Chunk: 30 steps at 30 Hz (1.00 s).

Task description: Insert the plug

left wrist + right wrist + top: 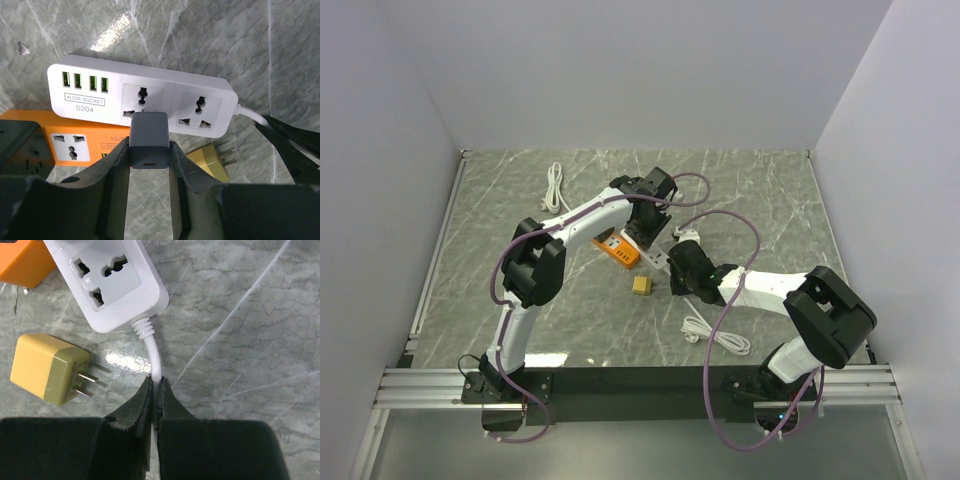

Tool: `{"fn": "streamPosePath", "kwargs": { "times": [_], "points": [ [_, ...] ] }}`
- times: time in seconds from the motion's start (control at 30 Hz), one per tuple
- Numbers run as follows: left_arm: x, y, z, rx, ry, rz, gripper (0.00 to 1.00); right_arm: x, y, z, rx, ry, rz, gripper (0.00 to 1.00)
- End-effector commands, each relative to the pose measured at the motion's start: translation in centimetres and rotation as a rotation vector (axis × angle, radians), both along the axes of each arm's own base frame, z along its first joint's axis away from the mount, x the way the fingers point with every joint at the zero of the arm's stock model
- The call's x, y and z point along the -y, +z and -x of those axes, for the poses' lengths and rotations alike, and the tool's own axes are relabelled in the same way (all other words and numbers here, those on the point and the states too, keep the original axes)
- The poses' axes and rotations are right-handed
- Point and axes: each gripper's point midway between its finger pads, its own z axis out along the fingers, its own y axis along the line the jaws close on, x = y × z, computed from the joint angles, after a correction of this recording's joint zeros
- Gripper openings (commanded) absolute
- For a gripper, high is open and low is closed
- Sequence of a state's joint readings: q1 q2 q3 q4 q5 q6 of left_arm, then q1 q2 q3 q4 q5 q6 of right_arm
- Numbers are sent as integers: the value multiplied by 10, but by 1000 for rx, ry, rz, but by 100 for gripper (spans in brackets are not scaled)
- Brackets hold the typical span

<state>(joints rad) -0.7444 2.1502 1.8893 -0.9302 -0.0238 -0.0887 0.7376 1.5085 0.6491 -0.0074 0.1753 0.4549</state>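
A grey plug (149,140) is pinched between the fingers of my left gripper (150,152), which is shut on it. Its far end sits over the left socket of the white power strip (165,82), and its prongs are hidden. My right gripper (156,386) is shut on the strip's white cable (154,352), a short way behind the strip's end (107,280). From the top view, both grippers (645,235) (675,262) meet over the strip at the table's middle.
An orange power strip (75,145) lies beside the white one on the near left. A loose yellow plug (47,370) rests on the marble just left of the cable. A coiled white cord (555,185) lies far left, and more cable (710,335) trails near the right arm.
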Motion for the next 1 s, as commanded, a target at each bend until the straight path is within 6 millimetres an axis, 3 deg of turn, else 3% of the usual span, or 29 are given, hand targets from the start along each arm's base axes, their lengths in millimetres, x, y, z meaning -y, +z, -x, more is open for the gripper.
{"fn": "streamPosePath", "kwargs": {
  "times": [0.0, 0.73, 0.97],
  "points": [
    [-9, 11, 0, 15, -11, -17, 1, 5, -12, 14, -55, 17, 53, 0],
    [-18, 16, -1, 27, 9, -36, 1, 5, -13, 13, -54, 18, 69, 0],
    [-17, 7, -7, 0, 8, -49, 1, 5, -14, 15, -57, 18, 76, 0]
  ]
}}
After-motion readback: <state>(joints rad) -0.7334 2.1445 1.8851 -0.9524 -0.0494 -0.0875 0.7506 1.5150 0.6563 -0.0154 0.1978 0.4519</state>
